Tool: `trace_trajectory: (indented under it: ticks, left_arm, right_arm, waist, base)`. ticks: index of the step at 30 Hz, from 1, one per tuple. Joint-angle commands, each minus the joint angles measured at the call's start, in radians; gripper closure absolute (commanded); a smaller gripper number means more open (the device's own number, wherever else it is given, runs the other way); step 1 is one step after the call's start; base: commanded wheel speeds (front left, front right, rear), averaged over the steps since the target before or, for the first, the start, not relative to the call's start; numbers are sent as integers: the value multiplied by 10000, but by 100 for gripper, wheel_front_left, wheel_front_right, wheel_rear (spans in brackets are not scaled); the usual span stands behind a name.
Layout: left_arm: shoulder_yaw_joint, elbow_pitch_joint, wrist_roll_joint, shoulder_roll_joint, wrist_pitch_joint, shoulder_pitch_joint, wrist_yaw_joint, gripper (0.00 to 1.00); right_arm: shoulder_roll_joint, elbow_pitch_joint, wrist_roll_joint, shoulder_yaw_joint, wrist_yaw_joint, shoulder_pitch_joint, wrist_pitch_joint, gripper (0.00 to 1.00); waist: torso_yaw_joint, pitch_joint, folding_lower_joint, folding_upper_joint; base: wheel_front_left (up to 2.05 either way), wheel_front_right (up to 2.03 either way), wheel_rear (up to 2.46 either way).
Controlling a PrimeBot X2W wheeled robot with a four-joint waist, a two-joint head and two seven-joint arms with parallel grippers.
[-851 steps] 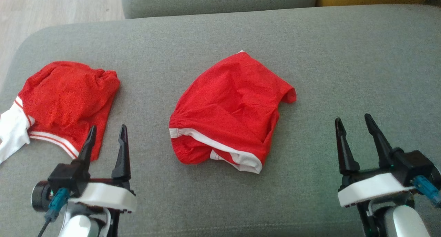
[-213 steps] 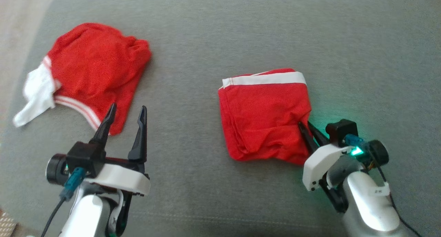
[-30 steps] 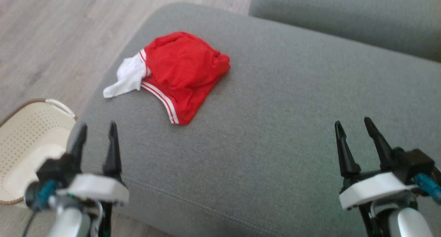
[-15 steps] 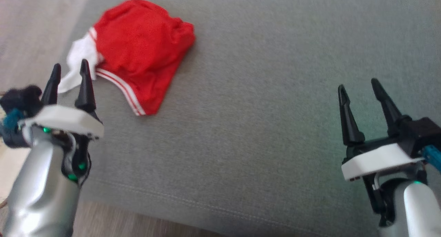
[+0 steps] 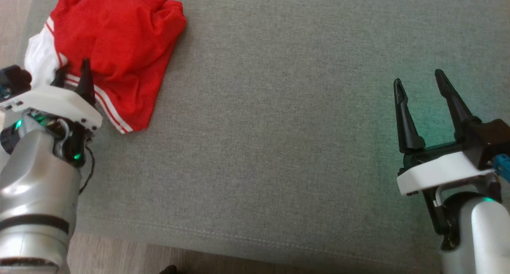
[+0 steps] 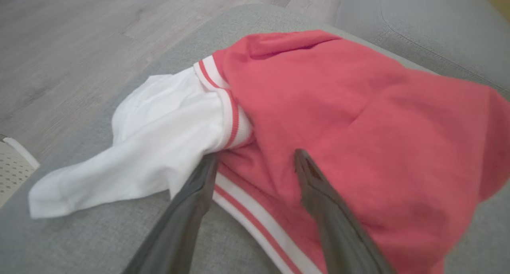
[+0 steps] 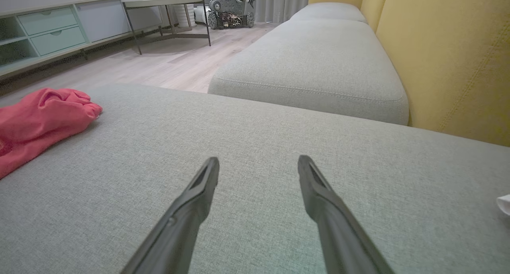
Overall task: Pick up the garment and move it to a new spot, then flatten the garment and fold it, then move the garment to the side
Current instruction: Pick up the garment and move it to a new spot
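Seemingly at the pickup step, the spread left pincer (image 6: 255, 162) hovered over the crumpled red white-trimmed fabric garment (image 6: 358, 118), needing next to lower and pinch.

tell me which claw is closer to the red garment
Left. The left claw is right at the edge of the red garment, open. The right claw, also open, is far off to the right over the grey cushion.

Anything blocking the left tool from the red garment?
Nothing visible. The left tool is open, already at the striped hem of the red garment on the grey cushion.
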Motion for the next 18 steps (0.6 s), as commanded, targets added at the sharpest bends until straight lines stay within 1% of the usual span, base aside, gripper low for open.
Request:
trace_trajectory:
  ticks: [1, 3, 4, 5, 6, 9, 12, 13, 14, 16, 18]
  left_arm:
    - [227, -76, -40, 498, -48, -360, -38, 0]
    - [120, 293, -94, 491, -46, -580, -90, 0]
    - [37, 429, -110, 478, -25, -675, -109, 24]
    - [-42, 532, -137, 465, -26, -750, -124, 93]
    - [-163, 637, -117, 473, -3, -809, -133, 100]
    - [-534, 668, -41, 569, -262, -938, -142, 100]
    - [-936, 592, 136, 790, -594, -991, -144, 100]
    - [-1041, 564, 219, 889, -695, -1014, -144, 100]
    - [-1215, 489, 469, 1128, -859, -1072, -145, 100]
    - [-1269, 280, 700, 1318, -950, -1109, -138, 100]
    - [-1259, -299, 1036, 1537, -976, -1089, -11, 100]
  right_arm:
    - [-35, -443, -48, 251, -7, -153, 30, 0]
    - [-35, -490, -41, 207, -7, -123, 53, 0]
    - [-35, -507, -34, 183, -7, -114, 60, 0]
    - [-35, -513, -23, 167, -7, -106, 61, 0]
    - [-35, -513, -10, 154, -7, -98, 63, 0]
    - [-35, -498, 41, 113, -7, -93, 59, 0]
    - [-35, -460, 110, 48, -7, -70, 22, 0]
    - [-35, -443, 148, 16, -7, -52, -2, 0]
    - [-35, -396, 194, -39, -7, -9, -56, 0]
    - [-35, -333, 285, -103, -7, 52, -126, 0]
    - [-35, -255, 377, -160, -7, 108, -212, 0]
  waist:
    - [-23, 23, -3, 0]
    - [-28, 34, -3, 0]
    - [-25, 41, -3, 0]
    - [-23, 34, -3, 0]
    - [-20, 20, -3, 0]
    - [-15, -47, -3, 0]
    - [8, -151, -3, 0]
    - [24, -197, -3, 0]
    - [56, -326, -3, 0]
    - [97, -497, -3, 0]
    - [138, -697, -3, 0]
  base:
    - [0, 0, 0]
    - [0, 0, 0]
    - [0, 0, 0]
    - [0, 0, 0]
    - [0, 0, 0]
    - [0, 0, 0]
    - [0, 0, 0]
    - [0, 0, 0]
    - [0, 0, 0]
    - [0, 0, 0]
    - [0, 0, 0]
